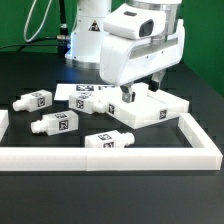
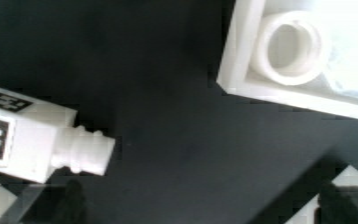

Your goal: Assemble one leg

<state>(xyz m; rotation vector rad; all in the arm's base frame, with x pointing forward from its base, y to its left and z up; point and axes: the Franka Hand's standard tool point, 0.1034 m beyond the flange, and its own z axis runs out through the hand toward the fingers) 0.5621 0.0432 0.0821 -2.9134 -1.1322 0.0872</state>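
Evidently a light, stiff, rather slick leg (image 2: 30, 135) (hard white plastic), lying sideways on the black table (image 2: 176, 90), apart from the panel (image 2: 345, 80). With gripper (image 2: 185, 195) spread open and empty, best pinched across the tagged body, not the stub (image 2: 91, 152).

Leg (image 1: 55, 123) showing white, carrying black-and-white square tags. Panel (image 1: 160, 108) showing white, with black-and-white square tags on its sides. Border rail (image 1: 150, 152) showing white. Table (image 1: 110, 195) showing black. Backdrop (image 1: 20, 25) showing green.
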